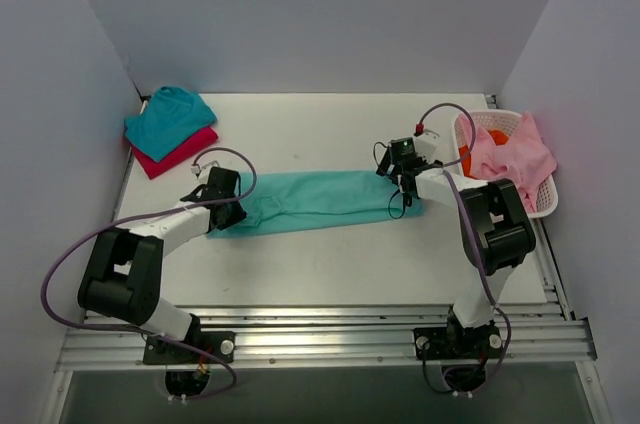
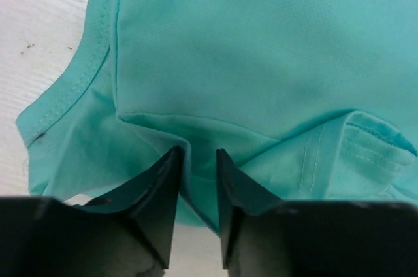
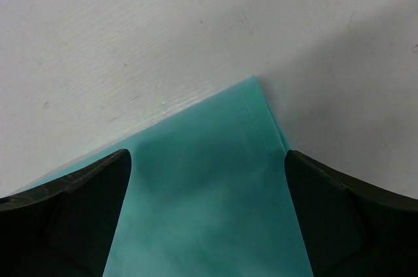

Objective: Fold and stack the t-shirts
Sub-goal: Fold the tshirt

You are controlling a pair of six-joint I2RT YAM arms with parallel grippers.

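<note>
The mint-green t-shirt lies on the white surface folded into a long narrow band, and it stretches from the left fingers at one end to the right fingers at the other.

The left fingers stand close together at the band's left end, closing on a raised fold of the mint cloth. Creases run out from their tips across the fabric ahead of them. Just to the left of them a stitched hem curves round to the shirt's edge, with bare surface beyond it. To their right a second stitched hem lies doubled over on itself.

The right fingers are spread wide apart, low over the band's right end and gripping nothing. Flat mint cloth fills the gap between them. Its hemmed corner points forward just ahead of the tips, nearer the right-hand finger, and past the corner there is only bare surface.

Well beyond the left fingers, in the far left corner, a teal t-shirt lies on top of a magenta-red t-shirt, both folded.

Just to the right of the right fingers a white lattice basket sits at the surface's edge. A pink cloth hangs over its rim, and something orange shows inside.
</note>
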